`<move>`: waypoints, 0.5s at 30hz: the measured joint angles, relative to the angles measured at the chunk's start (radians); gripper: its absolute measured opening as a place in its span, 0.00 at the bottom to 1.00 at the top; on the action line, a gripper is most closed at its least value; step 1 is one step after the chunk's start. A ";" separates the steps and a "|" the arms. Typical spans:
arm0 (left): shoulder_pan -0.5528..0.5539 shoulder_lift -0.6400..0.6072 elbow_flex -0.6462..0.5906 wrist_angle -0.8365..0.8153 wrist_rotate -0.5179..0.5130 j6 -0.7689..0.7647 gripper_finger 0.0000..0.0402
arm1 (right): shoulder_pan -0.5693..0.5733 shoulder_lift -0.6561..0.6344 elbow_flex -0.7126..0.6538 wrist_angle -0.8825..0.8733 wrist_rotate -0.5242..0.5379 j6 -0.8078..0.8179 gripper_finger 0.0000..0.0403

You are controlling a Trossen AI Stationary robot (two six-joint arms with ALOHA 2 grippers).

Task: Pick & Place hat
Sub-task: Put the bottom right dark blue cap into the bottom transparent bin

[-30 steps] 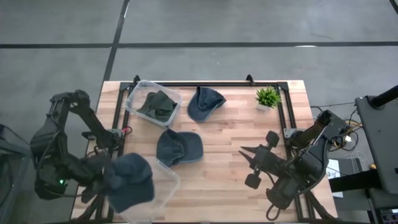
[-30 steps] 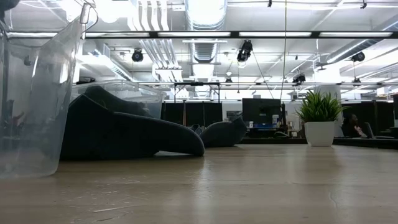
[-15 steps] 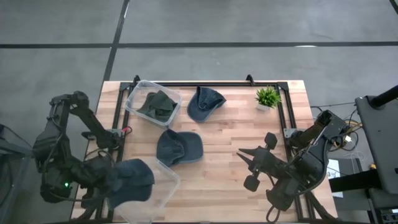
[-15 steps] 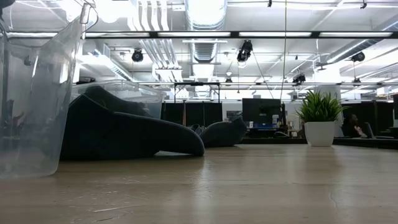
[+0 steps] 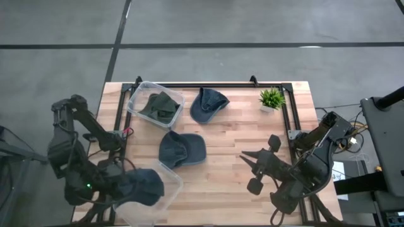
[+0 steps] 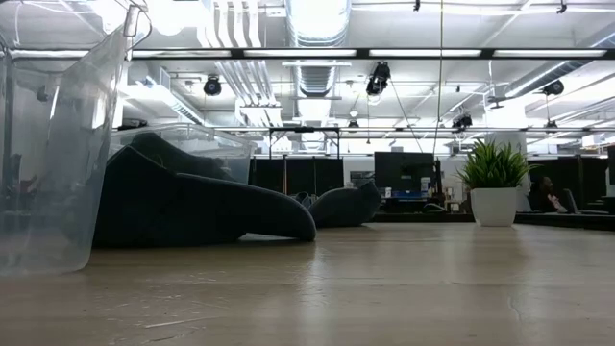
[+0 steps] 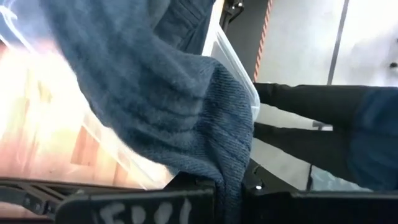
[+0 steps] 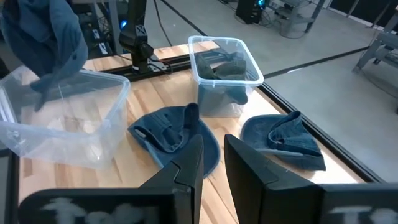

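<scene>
Left tool (image 5: 129, 188) is clenched on a blue hat (image 5: 144, 187), pinching the cloth so the cap hangs free beneath it and can drop cleanly. Directly below and just beside this tool stands the clear bin (image 5: 165, 180), empty as far as I can see, at the near-left corner of the bench (image 5: 233, 142); holding the hat over the opening suggests release comes next. Ahead of the tool lie another blue hat (image 5: 182, 150), a farther one (image 5: 207, 104), and a second bin (image 5: 156, 104) with a dark green hat. Right tool (image 8: 211, 163) waits well apart, fingers slightly parted, grasping nothing.
</scene>
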 joint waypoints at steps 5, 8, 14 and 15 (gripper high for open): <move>0.047 0.000 -0.037 0.015 0.070 0.051 0.01 | 0.000 0.000 0.000 0.004 0.000 0.001 0.15; 0.067 -0.001 -0.072 0.031 0.116 0.074 0.01 | 0.000 0.000 0.000 0.007 0.000 0.001 0.15; 0.103 -0.015 -0.157 0.126 0.169 0.136 0.01 | 0.000 0.000 0.000 0.012 0.000 0.001 0.15; 0.110 -0.019 -0.173 0.135 0.174 0.140 0.01 | 0.000 0.000 0.000 0.016 0.000 0.001 0.15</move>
